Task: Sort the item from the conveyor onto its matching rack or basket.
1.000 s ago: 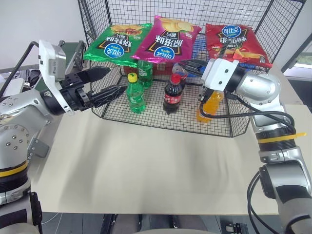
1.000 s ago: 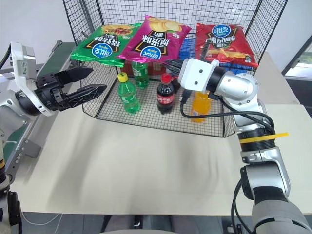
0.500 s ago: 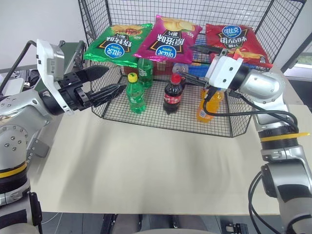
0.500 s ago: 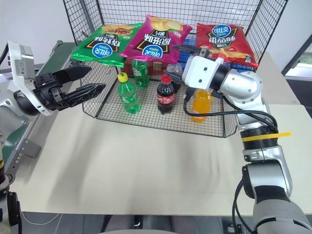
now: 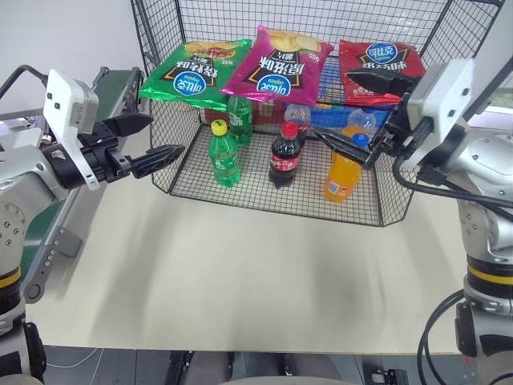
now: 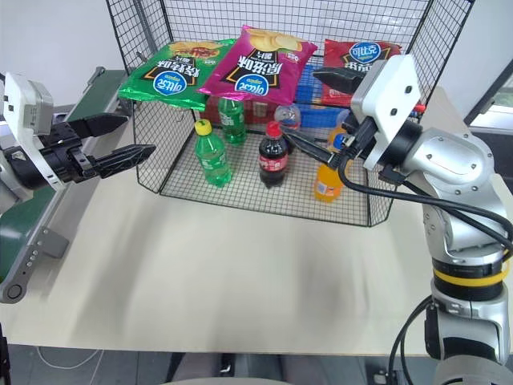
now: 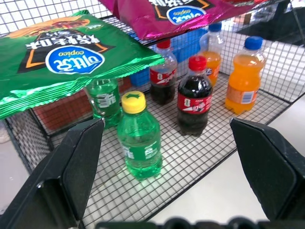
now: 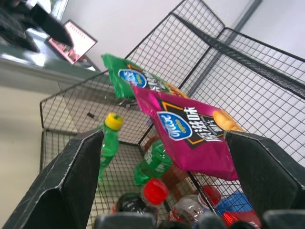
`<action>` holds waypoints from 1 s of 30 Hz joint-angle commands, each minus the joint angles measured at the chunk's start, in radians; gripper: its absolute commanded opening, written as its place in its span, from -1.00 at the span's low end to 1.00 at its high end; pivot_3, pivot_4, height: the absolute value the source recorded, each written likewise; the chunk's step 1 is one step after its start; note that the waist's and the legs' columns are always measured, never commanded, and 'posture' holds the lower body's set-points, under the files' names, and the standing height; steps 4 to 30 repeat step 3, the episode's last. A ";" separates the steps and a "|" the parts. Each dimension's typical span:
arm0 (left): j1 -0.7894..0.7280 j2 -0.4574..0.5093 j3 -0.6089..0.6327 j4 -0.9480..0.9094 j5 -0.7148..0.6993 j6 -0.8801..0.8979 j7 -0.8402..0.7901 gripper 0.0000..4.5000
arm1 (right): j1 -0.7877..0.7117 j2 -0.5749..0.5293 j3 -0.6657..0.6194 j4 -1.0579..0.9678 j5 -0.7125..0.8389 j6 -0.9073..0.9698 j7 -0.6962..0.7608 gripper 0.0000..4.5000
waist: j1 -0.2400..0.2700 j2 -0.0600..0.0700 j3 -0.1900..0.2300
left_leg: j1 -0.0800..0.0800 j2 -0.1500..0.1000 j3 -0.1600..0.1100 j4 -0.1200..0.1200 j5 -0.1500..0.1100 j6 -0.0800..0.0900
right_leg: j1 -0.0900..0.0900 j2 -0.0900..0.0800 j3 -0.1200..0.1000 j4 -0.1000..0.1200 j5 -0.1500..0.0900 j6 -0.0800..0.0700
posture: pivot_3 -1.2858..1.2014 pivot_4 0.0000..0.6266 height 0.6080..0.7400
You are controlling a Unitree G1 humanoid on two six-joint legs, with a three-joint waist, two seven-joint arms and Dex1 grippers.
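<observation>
Three chip bags were seen on the rack's (image 5: 200, 172) upper shelf from the head, the pink bag (image 5: 276, 68) in the middle. Both grippers, left (image 5: 152, 136) and right (image 5: 361, 112), were spread wide, empty. Bottles were seen below from the left wrist. The pink bag was seen between the fingers (image 8: 71, 181) from the right wrist.

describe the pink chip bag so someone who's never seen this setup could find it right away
Find the black wire rack at the table's far edge. Three chip bags lie across its upper shelf; the pink bag is the middle one, between a green bag and a red bag.
</observation>
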 commanded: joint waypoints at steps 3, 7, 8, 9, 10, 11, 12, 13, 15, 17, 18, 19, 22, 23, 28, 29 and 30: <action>-0.044 -0.006 0.000 0.005 0.026 -0.038 -0.029 1.00 | 0.012 0.004 -0.054 -0.088 0.025 0.068 -0.074 0.97 | 0.001 0.000 0.000 | 0.000 -0.002 0.001 0.000 0.000 0.001 | 0.000 0.000 0.001 0.000 0.000 0.000 | 0.03 -0.52 1.00; -0.044 -0.006 0.000 0.005 0.026 -0.038 -0.029 1.00 | 0.012 0.004 -0.054 -0.088 0.025 0.068 -0.074 0.97 | 0.001 0.000 0.000 | 0.000 -0.002 0.001 0.000 0.000 0.001 | 0.000 0.000 0.001 0.000 0.000 0.000 | 0.03 -0.52 1.00; -0.044 -0.006 0.000 0.005 0.026 -0.038 -0.029 1.00 | 0.012 0.004 -0.054 -0.088 0.025 0.068 -0.074 0.97 | 0.001 0.000 0.000 | 0.000 -0.002 0.001 0.000 0.000 0.001 | 0.000 0.000 0.001 0.000 0.000 0.000 | 0.03 -0.52 1.00; -0.044 -0.006 0.000 0.005 0.026 -0.038 -0.029 1.00 | 0.012 0.004 -0.054 -0.088 0.025 0.068 -0.074 0.97 | 0.001 0.000 0.000 | 0.000 -0.002 0.001 0.000 0.000 0.001 | 0.000 0.000 0.001 0.000 0.000 0.000 | 0.03 -0.52 1.00; -0.044 -0.006 0.000 0.005 0.026 -0.038 -0.029 1.00 | 0.012 0.004 -0.054 -0.088 0.025 0.068 -0.074 0.97 | 0.001 0.000 0.000 | 0.000 -0.002 0.001 0.000 0.000 0.001 | 0.000 0.000 0.001 0.000 0.000 0.000 | 0.03 -0.52 1.00; -0.044 -0.006 0.000 0.005 0.026 -0.038 -0.029 1.00 | 0.012 0.004 -0.054 -0.088 0.025 0.068 -0.074 0.97 | 0.001 0.000 0.000 | 0.000 -0.002 0.001 0.000 0.000 0.001 | 0.000 0.000 0.001 0.000 0.000 0.000 | 0.03 -0.52 1.00; -0.044 -0.006 0.000 0.005 0.026 -0.038 -0.029 1.00 | 0.012 0.004 -0.054 -0.088 0.025 0.068 -0.074 0.97 | 0.001 0.000 0.000 | 0.000 -0.002 0.001 0.000 0.000 0.001 | 0.000 0.000 0.001 0.000 0.000 0.000 | 0.03 -0.52 1.00; -0.044 -0.006 0.000 0.005 0.026 -0.038 -0.029 1.00 | 0.012 0.004 -0.054 -0.088 0.025 0.068 -0.074 0.97 | 0.001 0.000 0.000 | 0.000 -0.002 0.001 0.000 0.000 0.001 | 0.000 0.000 0.001 0.000 0.000 0.000 | 0.03 -0.52 1.00; -0.044 -0.006 0.000 0.005 0.026 -0.038 -0.029 1.00 | 0.012 0.004 -0.054 -0.088 0.025 0.068 -0.074 0.97 | 0.001 0.000 0.000 | 0.000 -0.002 0.001 0.000 0.000 0.001 | 0.000 0.000 0.001 0.000 0.000 0.000 | 0.03 -0.52 1.00; -0.044 -0.006 0.000 0.005 0.026 -0.038 -0.029 1.00 | 0.012 0.004 -0.054 -0.088 0.025 0.068 -0.074 0.97 | 0.001 0.000 0.000 | 0.000 -0.002 0.001 0.000 0.000 0.001 | 0.000 0.000 0.001 0.000 0.000 0.000 | 0.03 -0.52 1.00; -0.044 -0.006 0.000 0.005 0.026 -0.038 -0.029 1.00 | 0.012 0.004 -0.054 -0.088 0.025 0.068 -0.074 0.97 | 0.001 0.000 0.000 | 0.000 -0.002 0.001 0.000 0.000 0.001 | 0.000 0.000 0.001 0.000 0.000 0.000 | 0.03 -0.52 1.00; -0.044 -0.006 0.000 0.005 0.026 -0.038 -0.029 1.00 | 0.012 0.004 -0.054 -0.088 0.025 0.068 -0.074 0.97 | 0.001 0.000 0.000 | 0.000 -0.002 0.001 0.000 0.000 0.001 | 0.000 0.000 0.001 0.000 0.000 0.000 | 0.03 -0.52 1.00; -0.044 -0.006 0.000 0.005 0.026 -0.038 -0.029 1.00 | 0.012 0.004 -0.054 -0.088 0.025 0.068 -0.074 0.97 | 0.001 0.000 0.000 | 0.000 -0.002 0.001 0.000 0.000 0.001 | 0.000 0.000 0.001 0.000 0.000 0.000 | 0.03 -0.52 1.00; -0.044 -0.006 0.000 0.005 0.026 -0.038 -0.029 1.00 | 0.012 0.004 -0.054 -0.088 0.025 0.068 -0.074 0.97 | 0.001 0.000 0.000 | 0.000 -0.002 0.001 0.000 0.000 0.001 | 0.000 0.000 0.001 0.000 0.000 0.000 | 0.03 -0.52 1.00; -0.044 -0.006 0.000 0.005 0.026 -0.038 -0.029 1.00 | 0.012 0.004 -0.054 -0.088 0.025 0.068 -0.074 0.97 | 0.001 0.000 0.000 | 0.000 -0.002 0.001 0.000 0.000 0.001 | 0.000 0.000 0.001 0.000 0.000 0.000 | 0.03 -0.52 1.00; -0.044 -0.006 0.000 0.005 0.026 -0.038 -0.029 1.00 | 0.012 0.004 -0.054 -0.088 0.025 0.068 -0.074 0.97 | 0.001 0.000 0.000 | 0.000 -0.002 0.001 0.000 0.000 0.001 | 0.000 0.000 0.001 0.000 0.000 0.000 | 0.03 -0.52 1.00; -0.044 -0.006 0.000 0.005 0.026 -0.038 -0.029 1.00 | 0.012 0.004 -0.054 -0.088 0.025 0.068 -0.074 0.97 | 0.001 0.000 0.000 | 0.000 -0.002 0.001 0.000 0.000 0.001 | 0.000 0.000 0.001 0.000 0.000 0.000 | 0.03 -0.52 1.00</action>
